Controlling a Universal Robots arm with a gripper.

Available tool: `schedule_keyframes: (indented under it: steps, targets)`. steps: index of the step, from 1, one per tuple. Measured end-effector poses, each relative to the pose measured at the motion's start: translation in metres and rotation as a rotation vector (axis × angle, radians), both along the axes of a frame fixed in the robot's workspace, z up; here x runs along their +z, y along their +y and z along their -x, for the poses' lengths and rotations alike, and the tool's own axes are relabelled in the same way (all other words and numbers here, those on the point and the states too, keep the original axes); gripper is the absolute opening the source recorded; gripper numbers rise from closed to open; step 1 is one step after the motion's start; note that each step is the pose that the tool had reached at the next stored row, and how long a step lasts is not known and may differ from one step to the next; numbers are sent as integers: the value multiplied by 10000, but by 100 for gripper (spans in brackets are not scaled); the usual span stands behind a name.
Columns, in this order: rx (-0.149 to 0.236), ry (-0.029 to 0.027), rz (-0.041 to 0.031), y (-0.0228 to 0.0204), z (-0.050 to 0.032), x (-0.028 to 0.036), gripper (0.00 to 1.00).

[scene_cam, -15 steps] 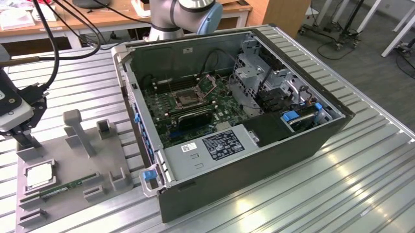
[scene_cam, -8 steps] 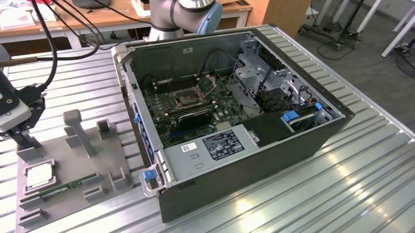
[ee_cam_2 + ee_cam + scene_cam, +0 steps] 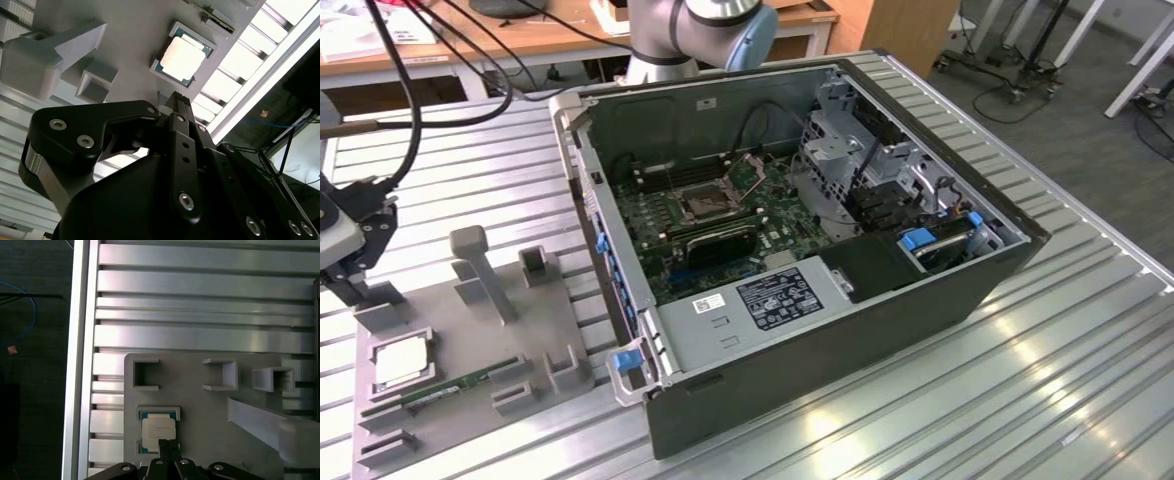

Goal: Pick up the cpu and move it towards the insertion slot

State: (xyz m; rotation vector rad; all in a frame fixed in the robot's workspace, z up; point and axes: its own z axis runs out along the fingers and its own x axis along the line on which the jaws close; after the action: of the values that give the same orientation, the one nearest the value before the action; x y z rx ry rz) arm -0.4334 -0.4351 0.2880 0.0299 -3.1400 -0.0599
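Now, cpu (image 3: 158, 432) lying in nest on grey fixture plate (image 3: 200, 415); gripper (image 3: 167, 444) hovering just above it, jaws pressed together, gripping nothing. Probably light, stiff, thin, fragile; taking opposite rim edges looking safest.

A fixture plate (image 3: 454, 330) was laid on the slatted table (image 3: 961, 400) at the exterior view's left, and an open computer case (image 3: 854, 340) was set just beside it at the right. The cpu (image 3: 398, 360) was seated in a recess near the middle of the plate's left edge, with a memory stick (image 3: 447, 388) laid just in front of it. The insertion slot (image 3: 707, 205) was found on the motherboard (image 3: 654, 265) inside the case, well apart from the cpu. In the second wrist view the gripper (image 3: 178, 98) was seen over the plate, near the cpu.
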Motion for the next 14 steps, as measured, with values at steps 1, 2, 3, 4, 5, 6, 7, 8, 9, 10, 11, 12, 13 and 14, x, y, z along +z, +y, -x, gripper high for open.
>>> schedule_keyframes:
  steps: [1,2,3,4,5,6,7,8,9,10,11,12,13,14]
  targets:
    - [1,-1,-1,0,13,-1,11]
    - [0,-1,-1,0,27,-3,11]
    - [1,-1,-1,0,40,-4,11]
    - [0,0,-1,0,54,-5,11]
    - [0,-1,-1,0,68,-6,11]
    - [1,-1,-1,0,82,-7,11]
    - [0,-2,-2,0,96,-9,11]
    - [0,-1,-1,0,109,-9,11]
    - [1,-1,-1,0,121,-10,11]
    - [1,-1,-1,0,133,-11,11]
    - [1,-1,-1,0,143,-12,11]
    - [1,-1,-1,0,152,-12,11]
    - [1,0,-1,-1,158,-13,11]
    - [2,0,-1,-1,158,-13,11]
